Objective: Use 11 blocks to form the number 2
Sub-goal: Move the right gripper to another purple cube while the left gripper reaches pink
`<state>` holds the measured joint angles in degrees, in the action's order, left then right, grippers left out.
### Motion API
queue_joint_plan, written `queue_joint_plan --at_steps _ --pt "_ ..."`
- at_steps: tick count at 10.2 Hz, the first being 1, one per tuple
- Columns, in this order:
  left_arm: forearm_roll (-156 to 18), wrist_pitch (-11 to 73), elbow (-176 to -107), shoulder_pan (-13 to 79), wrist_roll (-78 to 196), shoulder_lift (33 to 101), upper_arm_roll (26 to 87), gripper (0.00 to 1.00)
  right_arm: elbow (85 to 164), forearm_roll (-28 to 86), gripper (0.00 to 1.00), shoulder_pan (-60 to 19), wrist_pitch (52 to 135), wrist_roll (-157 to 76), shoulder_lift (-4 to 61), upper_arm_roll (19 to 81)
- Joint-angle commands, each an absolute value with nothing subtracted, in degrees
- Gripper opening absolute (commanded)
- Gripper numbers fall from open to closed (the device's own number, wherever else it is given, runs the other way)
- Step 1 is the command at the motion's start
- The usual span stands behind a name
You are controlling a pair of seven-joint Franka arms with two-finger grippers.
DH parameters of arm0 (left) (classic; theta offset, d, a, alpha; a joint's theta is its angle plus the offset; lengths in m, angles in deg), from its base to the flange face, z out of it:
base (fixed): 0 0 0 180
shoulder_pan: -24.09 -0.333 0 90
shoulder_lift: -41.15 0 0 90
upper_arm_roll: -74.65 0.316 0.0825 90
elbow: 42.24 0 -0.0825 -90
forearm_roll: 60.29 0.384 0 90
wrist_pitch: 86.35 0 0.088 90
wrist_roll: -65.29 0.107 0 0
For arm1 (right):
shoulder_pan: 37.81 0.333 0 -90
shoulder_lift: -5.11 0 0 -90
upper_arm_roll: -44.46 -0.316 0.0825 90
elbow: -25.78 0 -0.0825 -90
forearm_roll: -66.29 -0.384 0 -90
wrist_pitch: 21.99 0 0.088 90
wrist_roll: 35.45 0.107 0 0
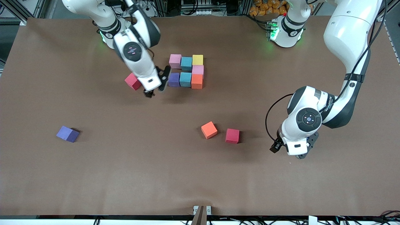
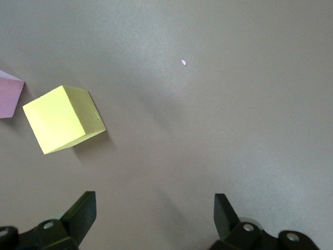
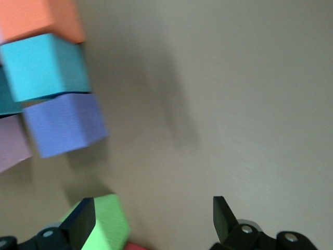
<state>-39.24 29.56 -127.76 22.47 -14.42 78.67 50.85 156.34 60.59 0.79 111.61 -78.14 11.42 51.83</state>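
The right gripper (image 1: 155, 89) is held with fingers apart just beside the purple block (image 1: 173, 79) of the partly built number 2 (image 1: 187, 72); the left gripper (image 1: 289, 151), likewise apart, waits.

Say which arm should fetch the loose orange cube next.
Left, probably. The left hand, open, hangs close to the orange cube toward its own end of the table. The right hand, also open, sits beside the digit's purple cube, farther off.

A green cube (image 3: 106, 224) sits on the brown table (image 1: 125, 175), just beside a red cube's corner.
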Motion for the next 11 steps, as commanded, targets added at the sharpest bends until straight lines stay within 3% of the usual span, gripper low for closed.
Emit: queue_joint_plan --at_steps 1,7,11 --pt "-38.5 29.7 -127.6 22.2 -13.3 78.7 50.7 1.00 150.3 60.8 1.00 -8.0 110.3 -75.7 13.0 51.0" --pt "-38.8 29.8 -127.6 22.9 -13.3 78.8 50.6 1.00 135.6 60.6 1.00 -22.9 111.1 -51.5 20.9 50.7" --pt "-39.0 32.0 -127.4 30.8 -10.3 80.3 50.3 1.00 130.4 59.3 1.00 -39.2 111.2 -48.5 26.9 50.6"
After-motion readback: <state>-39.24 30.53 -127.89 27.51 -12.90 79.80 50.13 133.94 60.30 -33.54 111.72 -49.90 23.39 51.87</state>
